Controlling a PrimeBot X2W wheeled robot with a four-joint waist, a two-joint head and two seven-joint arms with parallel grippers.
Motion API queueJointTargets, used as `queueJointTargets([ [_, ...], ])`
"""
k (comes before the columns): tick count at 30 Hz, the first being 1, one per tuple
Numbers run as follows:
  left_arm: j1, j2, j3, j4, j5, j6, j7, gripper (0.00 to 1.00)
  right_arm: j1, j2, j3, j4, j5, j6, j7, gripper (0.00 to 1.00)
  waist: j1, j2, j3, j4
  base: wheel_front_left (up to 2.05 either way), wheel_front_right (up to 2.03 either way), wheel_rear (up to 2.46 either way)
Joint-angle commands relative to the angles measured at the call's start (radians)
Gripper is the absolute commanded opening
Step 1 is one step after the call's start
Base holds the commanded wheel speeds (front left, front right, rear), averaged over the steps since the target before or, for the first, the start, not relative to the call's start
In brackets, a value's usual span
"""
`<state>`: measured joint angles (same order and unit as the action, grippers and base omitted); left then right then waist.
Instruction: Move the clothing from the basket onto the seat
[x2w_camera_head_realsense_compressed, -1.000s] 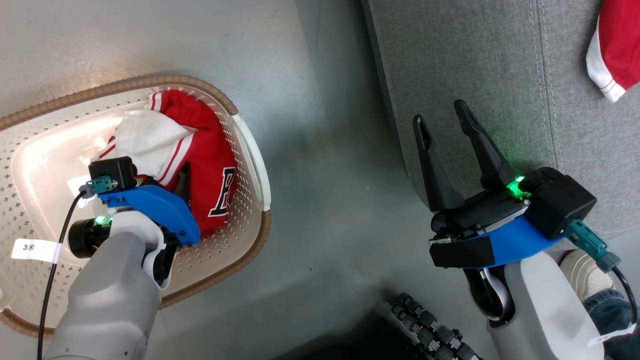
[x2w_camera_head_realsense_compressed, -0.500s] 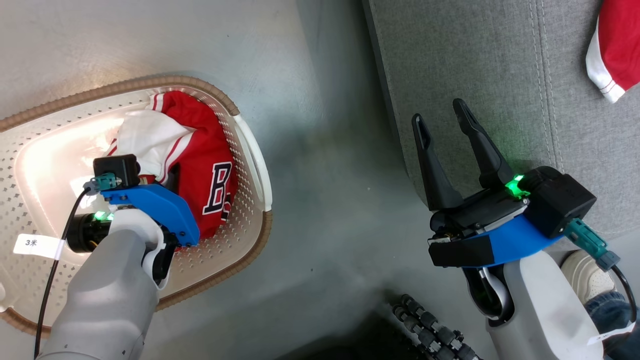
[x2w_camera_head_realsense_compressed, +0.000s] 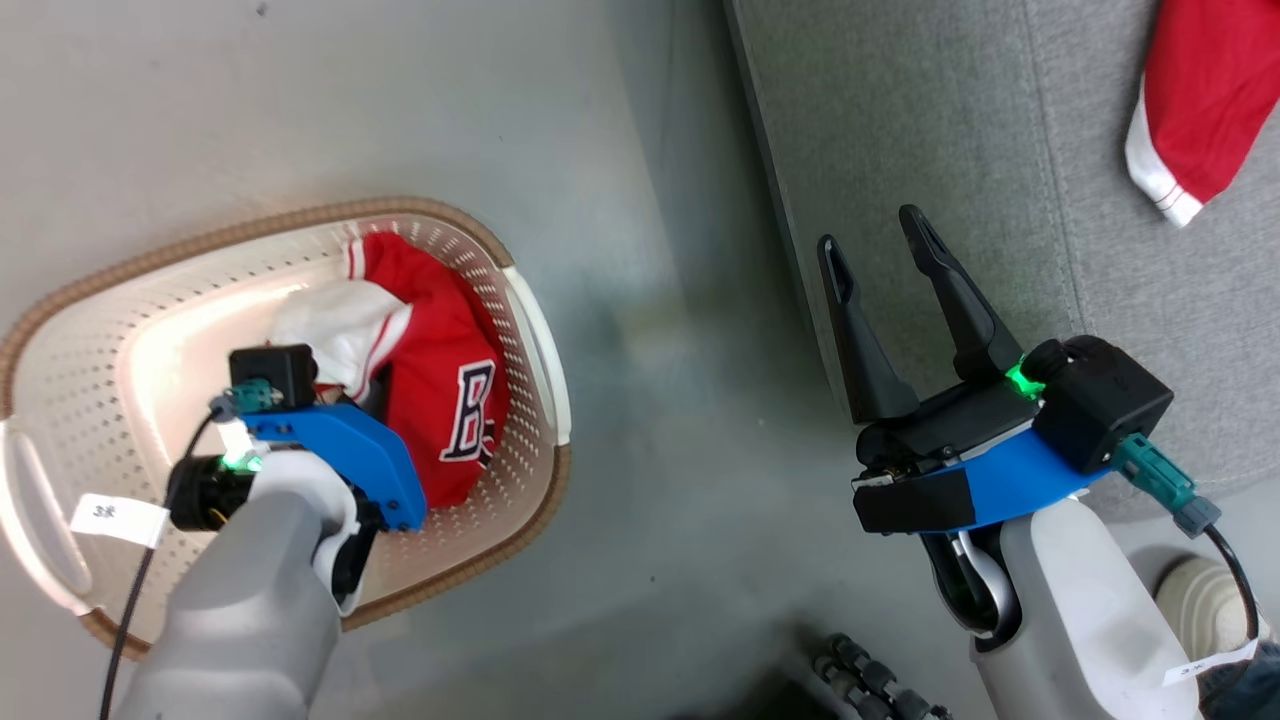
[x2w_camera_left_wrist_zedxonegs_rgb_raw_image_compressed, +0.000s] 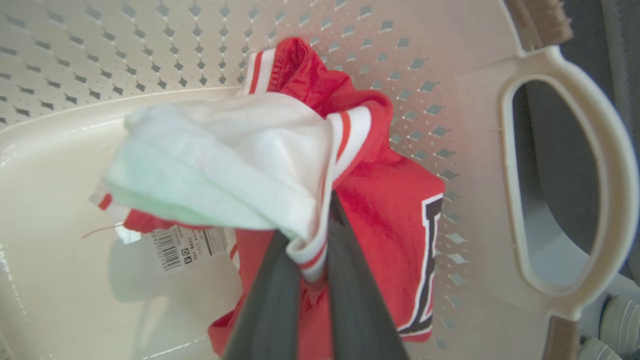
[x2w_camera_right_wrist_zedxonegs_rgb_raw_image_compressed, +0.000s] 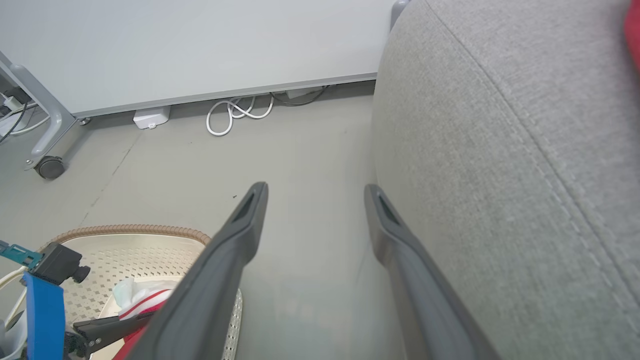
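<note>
A red garment of the clothing (x2w_camera_head_realsense_compressed: 440, 400), with a white panel and dark lettering, lies bunched in the cream basket (x2w_camera_head_realsense_compressed: 540, 330). My left gripper (x2w_camera_left_wrist_zedxonegs_rgb_raw_image_compressed: 312, 250) reaches down into the basket and is shut on a white-and-red fold of that garment (x2w_camera_left_wrist_zedxonegs_rgb_raw_image_compressed: 385, 200), beside the basket's handle (x2w_camera_left_wrist_zedxonegs_rgb_raw_image_compressed: 565, 165). Another red garment with a white cuff (x2w_camera_head_realsense_compressed: 1195, 90) rests on the grey seat (x2w_camera_head_realsense_compressed: 950, 130) at the upper right. My right gripper (x2w_camera_head_realsense_compressed: 872, 230) hovers open and empty over the seat's left edge; its fingers (x2w_camera_right_wrist_zedxonegs_rgb_raw_image_compressed: 240, 235) frame bare floor beside the seat (x2w_camera_right_wrist_zedxonegs_rgb_raw_image_compressed: 500, 150).
The basket stands on grey floor left of the seat, with a strip of floor between them. White cables (x2w_camera_right_wrist_zedxonegs_rgb_raw_image_compressed: 235, 112) and a caster leg (x2w_camera_right_wrist_zedxonegs_rgb_raw_image_compressed: 47, 165) lie along the far wall. A person's white shoe (x2w_camera_head_realsense_compressed: 1200, 600) is at the lower right.
My left gripper has shut on the garment in the basket, and the cloth has bunched and turned its lettering. The head camera has shifted; the right gripper stays open.
</note>
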<state>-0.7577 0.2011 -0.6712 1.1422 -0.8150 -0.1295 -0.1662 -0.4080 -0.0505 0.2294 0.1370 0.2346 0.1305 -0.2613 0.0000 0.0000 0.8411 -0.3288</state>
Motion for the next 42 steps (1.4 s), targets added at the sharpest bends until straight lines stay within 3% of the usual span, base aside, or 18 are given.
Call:
queueJointTargets([
  [1,0.006,-0.003,-0.007,-0.004,0.0,-0.001,-0.004,0.0,-0.006,0.0,-0.003,0.003,-0.004,0.001,-0.006,1.0,0.0,0.0,-0.036,0.018,0.0,0.0,0.0],
  [14,0.098,-0.044,-0.11,-0.037,-0.037,-0.001,-0.031,0.0,0.044,0.0,-0.026,0.066,-0.049,0.001,0.003,1.0,0.0,0.0,-0.255,0.088,0.0,0.0,0.0],
  [26,0.167,-0.049,-0.268,-0.132,-0.041,-0.001,-0.067,0.0,0.118,0.0,-0.051,0.088,-0.072,0.001,0.045,1.0,0.0,0.0,-0.485,0.17,0.0,0.0,0.0],
  [42,0.103,-0.07,-0.411,-0.286,-0.059,-0.001,-0.098,0.0,0.245,0.0,-0.099,0.055,-0.084,0.001,0.121,1.0,0.0,0.0,-0.682,0.289,0.0,0.0,0.0],
])
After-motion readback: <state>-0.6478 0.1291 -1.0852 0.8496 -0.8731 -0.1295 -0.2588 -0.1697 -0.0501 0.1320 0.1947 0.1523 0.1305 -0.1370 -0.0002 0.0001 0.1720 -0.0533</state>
